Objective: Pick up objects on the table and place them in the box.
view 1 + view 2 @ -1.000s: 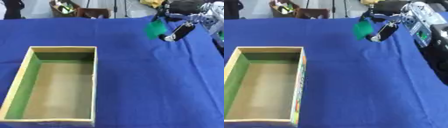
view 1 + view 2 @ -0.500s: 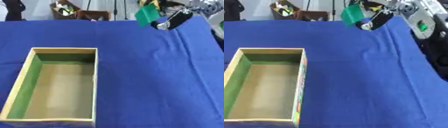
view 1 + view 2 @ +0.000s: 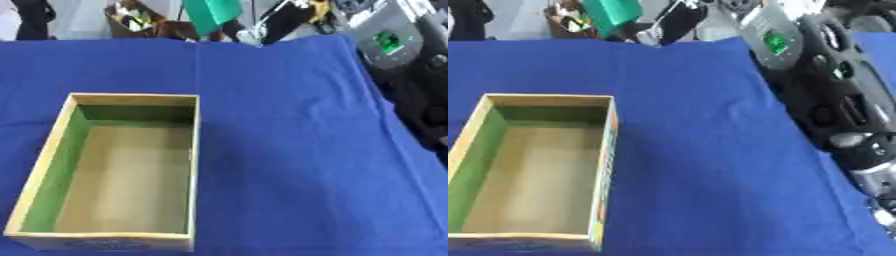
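Up at twelve o'clock, the right hand is high above the far edge of the counter, black fingers curled round a green object that hangs clear of the blue cloth. That green piece looks flat and box-like, tilted, with its top cut off by the upper border; what exactly it is cannot be made out. The hand itself is blurred, but the grip shows as dark fingers just to the three o'clock side of the green piece, touching it.

Down at about eight o'clock sits the box, an open rectangular carton with yellow-tan rims, a green inner wall along its nine o'clock side and a plain tan floor. Its long axis runs from six toward twelve. The green object is well apart from the box, beyond its far end.

Along the three o'clock side the right arm fills the border, black and grey with a small green panel. No left hand shows in either view.
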